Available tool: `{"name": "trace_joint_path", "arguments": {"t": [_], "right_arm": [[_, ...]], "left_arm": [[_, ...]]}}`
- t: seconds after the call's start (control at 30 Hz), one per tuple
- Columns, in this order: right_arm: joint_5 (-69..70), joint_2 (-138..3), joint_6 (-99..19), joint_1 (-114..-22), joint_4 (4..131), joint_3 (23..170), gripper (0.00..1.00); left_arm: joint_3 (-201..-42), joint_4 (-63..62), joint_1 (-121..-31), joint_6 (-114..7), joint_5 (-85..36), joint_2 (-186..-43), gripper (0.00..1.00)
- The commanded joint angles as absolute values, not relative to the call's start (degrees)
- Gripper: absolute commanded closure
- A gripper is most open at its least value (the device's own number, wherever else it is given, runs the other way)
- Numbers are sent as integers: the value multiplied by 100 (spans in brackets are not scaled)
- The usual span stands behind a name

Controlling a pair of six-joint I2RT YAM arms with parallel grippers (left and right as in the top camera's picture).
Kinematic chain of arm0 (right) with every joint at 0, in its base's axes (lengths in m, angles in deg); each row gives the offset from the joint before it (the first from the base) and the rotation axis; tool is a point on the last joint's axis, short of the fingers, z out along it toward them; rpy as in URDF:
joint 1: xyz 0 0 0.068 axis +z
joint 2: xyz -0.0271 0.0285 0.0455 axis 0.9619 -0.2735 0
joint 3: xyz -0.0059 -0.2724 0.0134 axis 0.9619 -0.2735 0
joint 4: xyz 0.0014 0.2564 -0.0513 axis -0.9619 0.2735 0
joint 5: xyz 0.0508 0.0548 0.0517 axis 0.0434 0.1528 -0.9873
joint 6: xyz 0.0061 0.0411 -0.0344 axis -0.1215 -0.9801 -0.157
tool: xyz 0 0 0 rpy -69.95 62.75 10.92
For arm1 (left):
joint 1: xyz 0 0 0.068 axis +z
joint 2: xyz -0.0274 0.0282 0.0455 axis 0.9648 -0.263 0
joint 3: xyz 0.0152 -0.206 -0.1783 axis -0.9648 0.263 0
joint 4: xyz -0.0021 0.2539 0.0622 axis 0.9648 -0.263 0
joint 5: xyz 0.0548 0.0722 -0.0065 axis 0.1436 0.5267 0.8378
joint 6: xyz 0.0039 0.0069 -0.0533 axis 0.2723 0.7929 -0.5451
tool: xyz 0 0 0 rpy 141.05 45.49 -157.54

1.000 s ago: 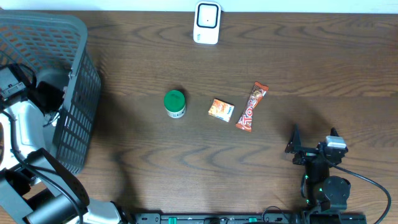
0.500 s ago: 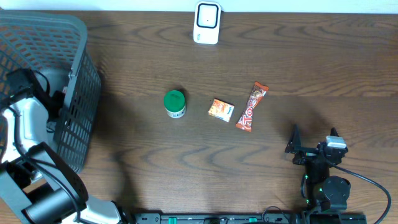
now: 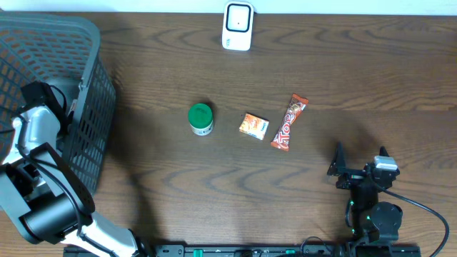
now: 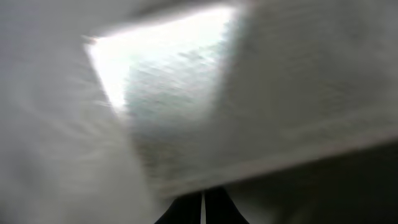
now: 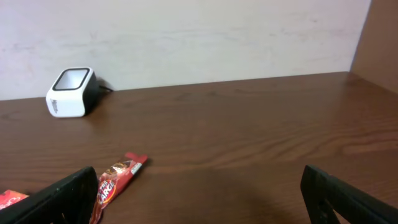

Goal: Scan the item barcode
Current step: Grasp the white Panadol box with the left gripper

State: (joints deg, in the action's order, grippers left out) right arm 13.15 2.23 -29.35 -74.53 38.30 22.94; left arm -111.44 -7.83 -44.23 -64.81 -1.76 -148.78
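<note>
Left gripper (image 4: 202, 208) is sitting clenched at the grey plastic mesh basket (image 3: 86, 78), far left of the white box-shaped barcode scanner (image 3: 237, 26); whether it is holding anything I cannot tell, the view is blurring. Right gripper (image 3: 360, 158) is gaping. Red candy-bar wrapper (image 3: 288, 122) is lying untouched before the scanner. Risk: arm snagging the mesh.

A dark brown surface (image 3: 357, 71) with a strong wood grain fills the overhead view. Along its far edge rises a plain, pale off-white wall (image 5: 217, 37), faintly mottled. At the far right corner a brown wooden panel (image 5: 379, 37) stands upright against that wall. The light is soft and even, leaving only dim, blurred shadows on the wood.
</note>
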Motion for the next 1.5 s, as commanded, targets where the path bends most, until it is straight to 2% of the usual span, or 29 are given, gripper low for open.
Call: {"name": "trace_joint_path", "arguments": {"t": [0.0, 0.23, 0.47, 0.57, 0.77, 0.8, 0.9, 1.0, 1.17, 1.33, 1.47], "right_arm": [[1308, 251, -2863, -7440, 3851, 2288, 1], [1308, 251, -2863, -7440, 3851, 2288, 1], [1310, 251, -2863, -7440, 3851, 2288, 1], [1310, 251, -2863, -7440, 3851, 2288, 1], [1310, 251, -2863, -7440, 3851, 2288, 1], [1310, 251, -2861, -7440, 3851, 2288, 1], [1308, 251, -2863, -7440, 3851, 2288, 1], [1308, 251, -2863, -7440, 3854, 2288, 1], [1308, 251, -2863, -7440, 3851, 2288, 1], [1308, 251, -2863, -7440, 3851, 2288, 1], [1308, 251, -2863, -7440, 3851, 2288, 1]], "left_arm": [[-11043, -856, -4392, -6898, 928, -15103, 93], [-11043, -587, -4392, -7355, 2100, -15103, 92], [-11043, 484, -4392, -7351, 2167, -15103, 92], [-11043, 917, -4392, -7351, 2172, -15103, 87], [-11043, 1302, -4392, -7346, 2161, -15100, 84], [-11043, 1223, -4392, -7348, 2161, -15094, 79], [-11046, 1002, -4392, -7351, 2159, -14954, 44], [-11050, 777, -4392, -7377, 2161, -14628, 29], [-11050, 253, -4399, -8017, 2008, -13669, 19], [-11050, 301, -4399, -7982, 495, -12989, 18], [-11048, 578, -4399, -8039, 222, -12963, 18]]}}
